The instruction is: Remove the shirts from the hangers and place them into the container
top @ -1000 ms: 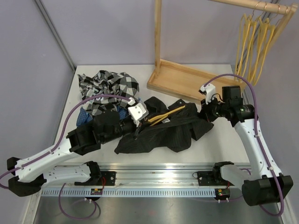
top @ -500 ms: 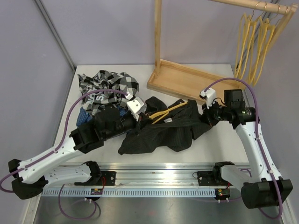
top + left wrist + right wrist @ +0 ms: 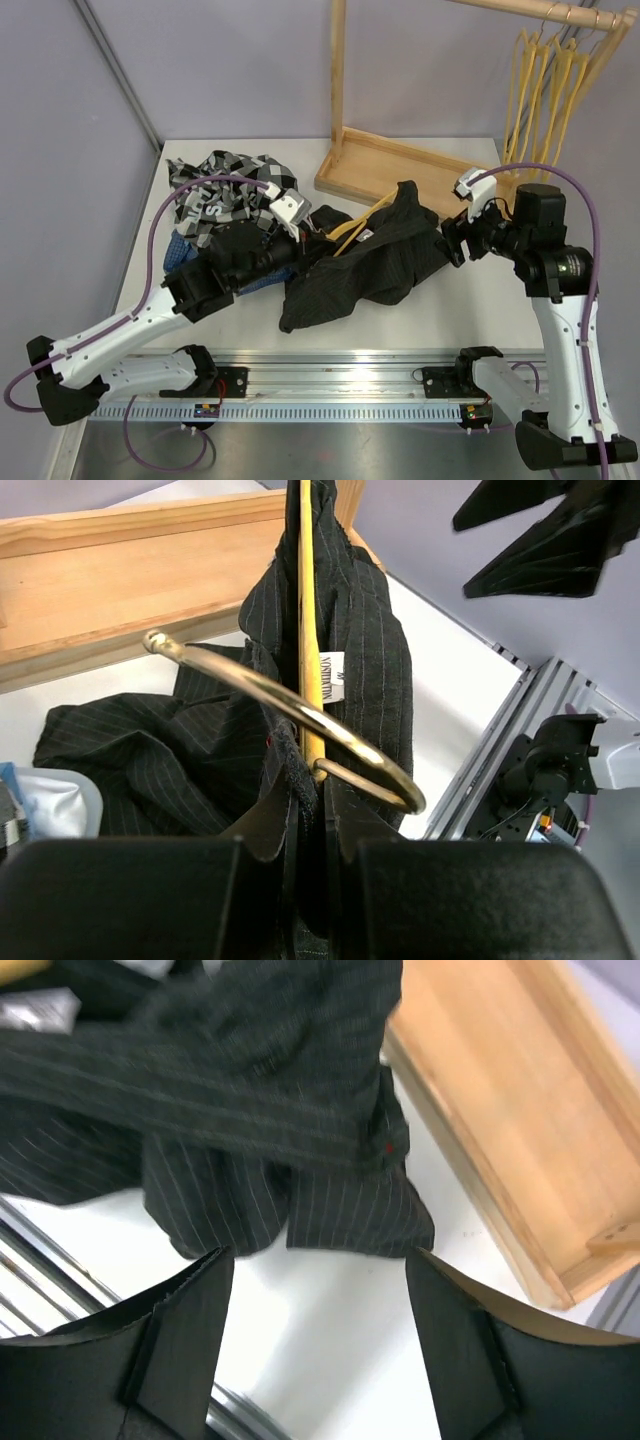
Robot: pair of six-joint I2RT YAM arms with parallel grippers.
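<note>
Where the white table (image 3: pixel 470 300) ends at the back, 1 wooden rack (image 3: pixel 400 170) stands, with bare hangers (image 3: pixel 545 90) on its rail at right. 1 black pinstriped shirt (image 3: pixel 370 275): heaped mid-table, 1 yellow hanger (image 3: pixel 350 233) inside its collar. 1 pile of checked shirts (image 3: pixel 235 180): rear left. Left claw (image 3: pixel 305 240): closed tight on the shirt's collar, below the brass hook (image 3: pixel 290 705). Right claw (image 3: pixel 318 1260): jaws wide apart, empty, just right of the shirt.
</note>
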